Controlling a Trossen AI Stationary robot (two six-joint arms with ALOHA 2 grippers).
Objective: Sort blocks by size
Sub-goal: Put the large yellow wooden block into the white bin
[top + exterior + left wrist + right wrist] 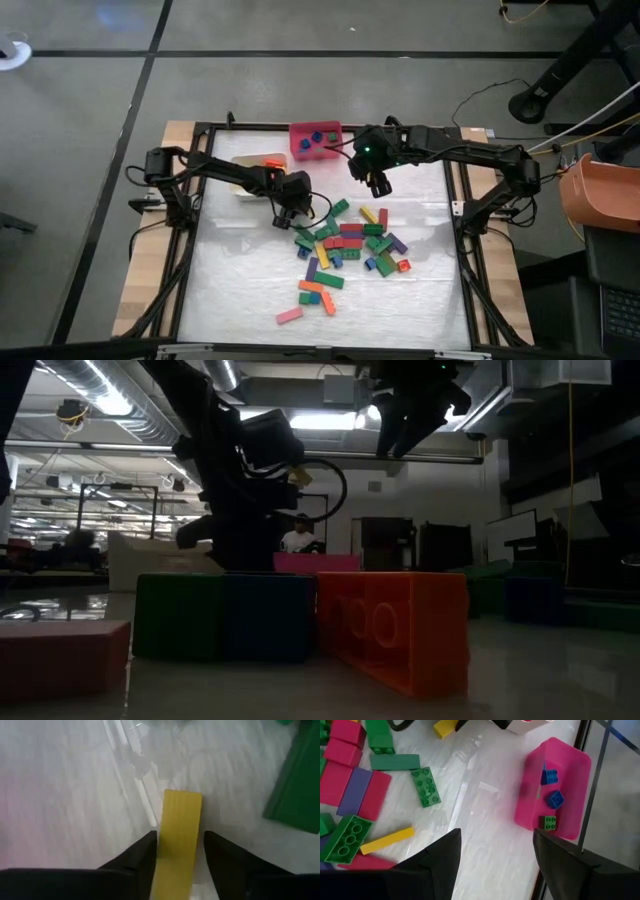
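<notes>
1. From above, the left gripper (283, 219) is down at the top-left edge of the blocks (345, 255) scattered mid-table (240, 290); the right gripper (377, 184) hangs beside the pink bin (315, 141).
2. At table level, orange and green blocks loom close; little else is clear.
3. Left wrist: fingers (142, 857) straddle a yellow block (178, 840), seemingly pinching it.
4. Right wrist: jaws wide, empty, with small blocks in the bin.

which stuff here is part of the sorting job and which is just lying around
Job:
- loose blocks on the mat
- yellow block between left claw fingers
- pink bin with small blocks
- white bin
- right claw, open

Lying about:
- cables
- orange container
</notes>
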